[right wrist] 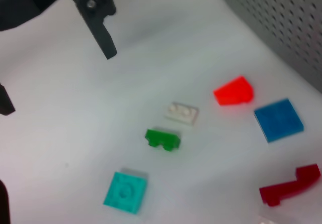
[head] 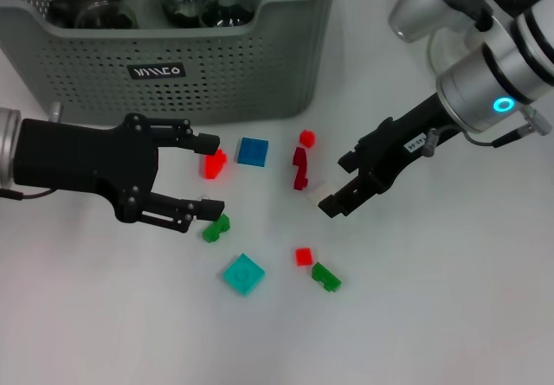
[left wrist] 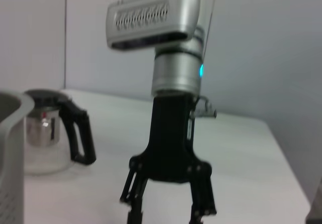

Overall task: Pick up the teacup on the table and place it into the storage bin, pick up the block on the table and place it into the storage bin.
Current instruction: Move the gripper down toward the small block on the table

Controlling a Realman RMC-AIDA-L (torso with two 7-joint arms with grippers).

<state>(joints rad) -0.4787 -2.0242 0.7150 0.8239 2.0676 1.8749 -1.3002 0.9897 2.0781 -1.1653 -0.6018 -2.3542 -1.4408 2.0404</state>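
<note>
We see the big grey-green storage bin (head: 173,56) at the back of the white table (head: 433,316), just behind our left claw (head: 210,176), with dark glass things inside it. Our left claw is spread wide and grasps nothing; a red block (head: 213,163) sits right by its upper finger and a green block (head: 216,227) right by its lower finger. Our right claw (head: 344,182) is a little way off across the blocks, its fingers apart too, with a small white block (head: 317,190) just beside its tips. Between the two claws lie a blue block (head: 252,151), a dark red block (head: 299,168) and a teal block (head: 243,273).
</note>
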